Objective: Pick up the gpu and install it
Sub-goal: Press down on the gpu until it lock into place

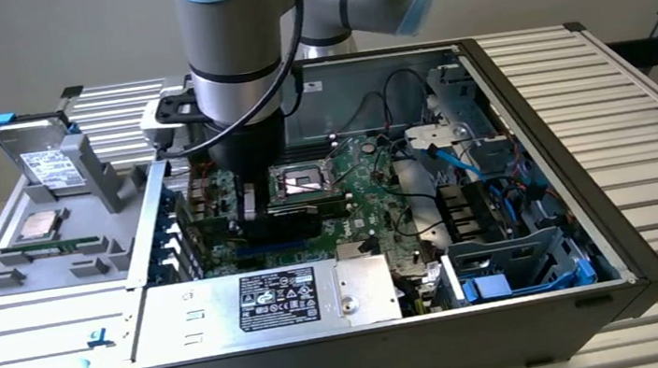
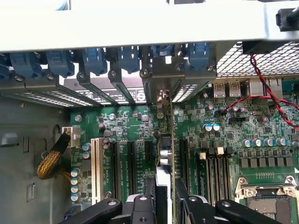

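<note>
Gpu (image 2: pixel 164 154), apparently gripped edge-on, between motherboard (image 2: pixel 224 135) slots.

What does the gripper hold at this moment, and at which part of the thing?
The gripper holds the gpu by its upper edge, one finger on each face. The card stands edge-on over the motherboard slots.

Hand (image 1: pixel 259 204) w/ gpu (image 1: pixel 210 219) over motherboard (image 1: pixel 362 194)

Gpu (image 2: pixel 164 154) — edge-on, upright over motherboard slots.
</note>
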Available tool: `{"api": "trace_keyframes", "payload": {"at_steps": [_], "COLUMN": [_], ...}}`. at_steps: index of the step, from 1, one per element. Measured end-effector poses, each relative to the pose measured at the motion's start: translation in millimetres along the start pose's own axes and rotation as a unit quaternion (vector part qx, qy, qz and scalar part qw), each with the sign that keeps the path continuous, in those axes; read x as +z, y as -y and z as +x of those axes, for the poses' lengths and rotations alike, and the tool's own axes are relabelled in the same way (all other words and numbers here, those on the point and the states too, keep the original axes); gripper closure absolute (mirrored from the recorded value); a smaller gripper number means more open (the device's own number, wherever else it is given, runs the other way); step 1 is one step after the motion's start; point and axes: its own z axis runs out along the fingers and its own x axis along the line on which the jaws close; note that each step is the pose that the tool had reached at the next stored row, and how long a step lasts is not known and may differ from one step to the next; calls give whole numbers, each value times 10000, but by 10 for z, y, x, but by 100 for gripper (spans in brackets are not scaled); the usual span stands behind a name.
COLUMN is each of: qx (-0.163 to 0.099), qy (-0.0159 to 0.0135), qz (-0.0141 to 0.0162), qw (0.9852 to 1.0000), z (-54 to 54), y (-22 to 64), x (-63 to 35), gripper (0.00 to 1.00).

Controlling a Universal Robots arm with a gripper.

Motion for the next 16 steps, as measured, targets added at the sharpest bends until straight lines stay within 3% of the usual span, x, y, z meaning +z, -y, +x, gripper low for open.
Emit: {"api": "trace_keyframes", "payload": {"at_steps": [2, 4, 5, 6, 7, 16], "qx": [-3, -1, 0, 8, 8, 3], "qy": [-10, -45, -48, -40, -35, -32], "qz": [-71, -103, -88, 68, 141, 144], "qw": [10000, 9999, 10000, 10000, 9999, 9999], "z": [1, 7, 8, 8, 7, 7], "y": [5, 13, 12, 4, 8, 13], "x": [0, -1, -2, -6, -5, -3], "gripper": [72, 72, 72, 72, 72, 72]}}
